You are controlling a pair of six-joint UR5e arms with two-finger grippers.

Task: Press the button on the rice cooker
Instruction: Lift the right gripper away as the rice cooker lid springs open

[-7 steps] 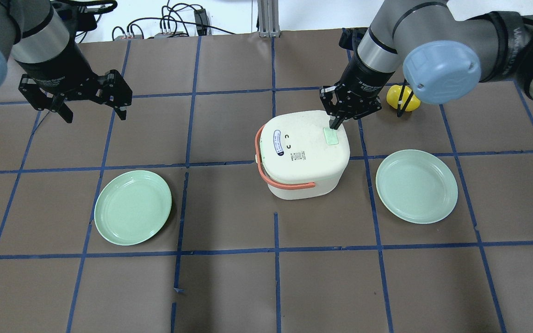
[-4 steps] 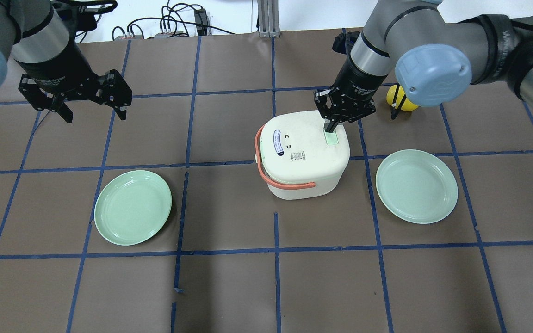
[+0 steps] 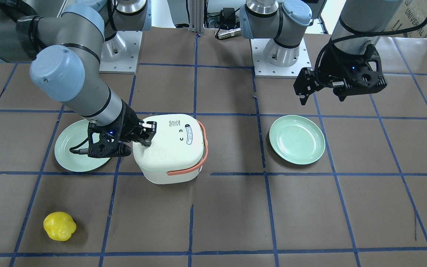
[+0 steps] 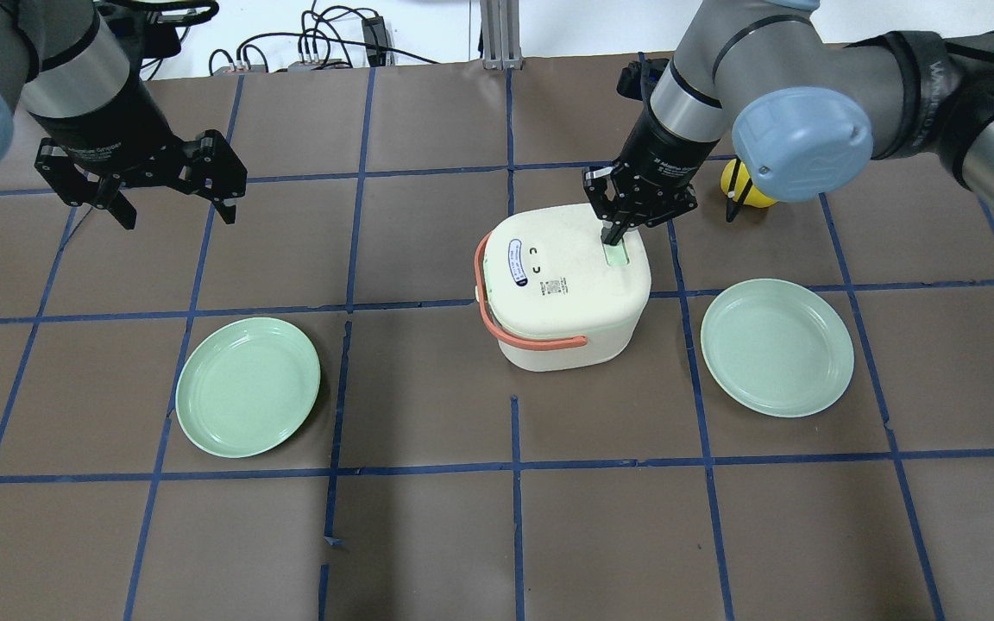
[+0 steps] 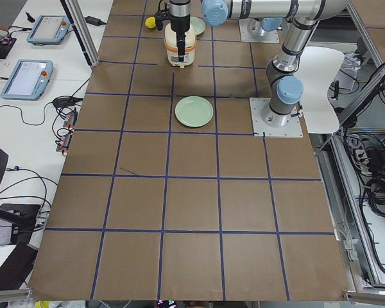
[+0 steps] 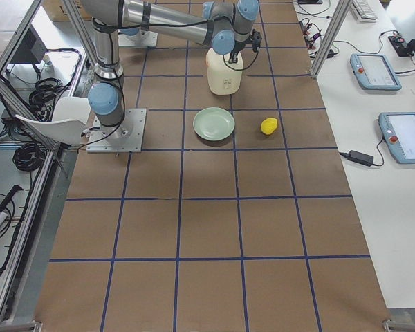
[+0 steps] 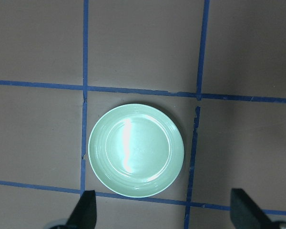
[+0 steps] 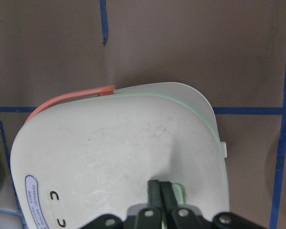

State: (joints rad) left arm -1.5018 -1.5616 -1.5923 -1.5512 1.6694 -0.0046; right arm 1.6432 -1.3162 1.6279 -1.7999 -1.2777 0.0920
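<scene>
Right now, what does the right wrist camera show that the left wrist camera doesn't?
Only the right wrist view shows the white rice cooker, its orange handle, and the right end effector, shut, with its tip at the pale green button. Only the left wrist view shows one whole green plate lying flat, beyond the left end effector, which is opened wide. Both show the brown table crossed by blue tape lines.
</scene>
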